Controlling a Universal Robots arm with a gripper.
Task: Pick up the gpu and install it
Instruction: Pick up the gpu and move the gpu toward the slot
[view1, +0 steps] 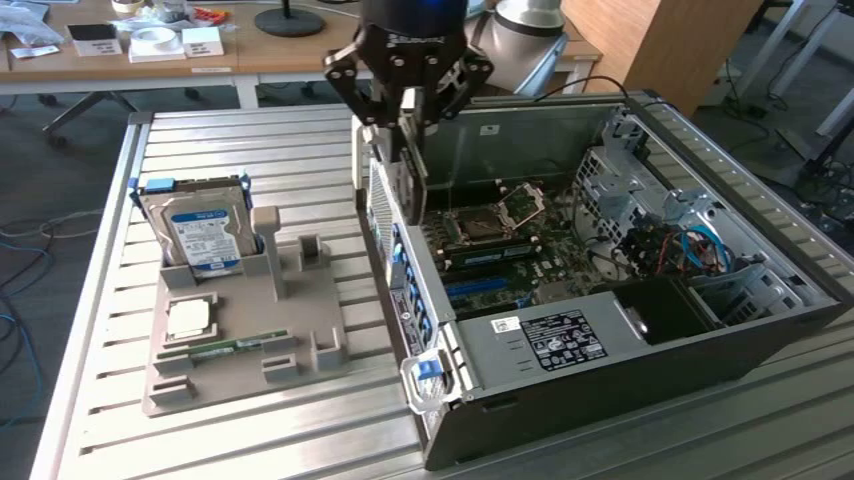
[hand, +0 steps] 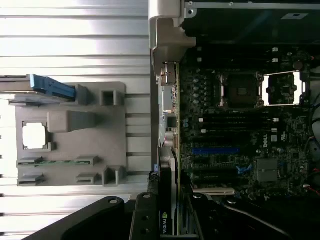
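Note:
The gpu (view1: 404, 170) hangs edge-down from my gripper (view1: 407, 120), which is shut on its upper edge. It is a thin dark card with a silver end bracket, held above the rear wall of the open computer case (view1: 747, 330). In the wrist view the gpu (hand: 168, 150) appears edge-on, with an NVIDIA label near my gripper (hand: 169, 212) and its silver bracket (hand: 167, 30) at the far end. The card lines up along the edge of the motherboard (hand: 240, 125), beside the blue expansion slot (hand: 215, 150). It is still above the board, not seated.
On the exterior view's left a grey fixture tray (view1: 240, 340) holds an upright hard drive (view1: 200, 235), a CPU (view1: 187, 318) and a green RAM stick (view1: 238, 347). Cables (view1: 681, 250) and the grey power supply (view1: 561, 335) crowd the case. Slatted metal table (view1: 267, 140).

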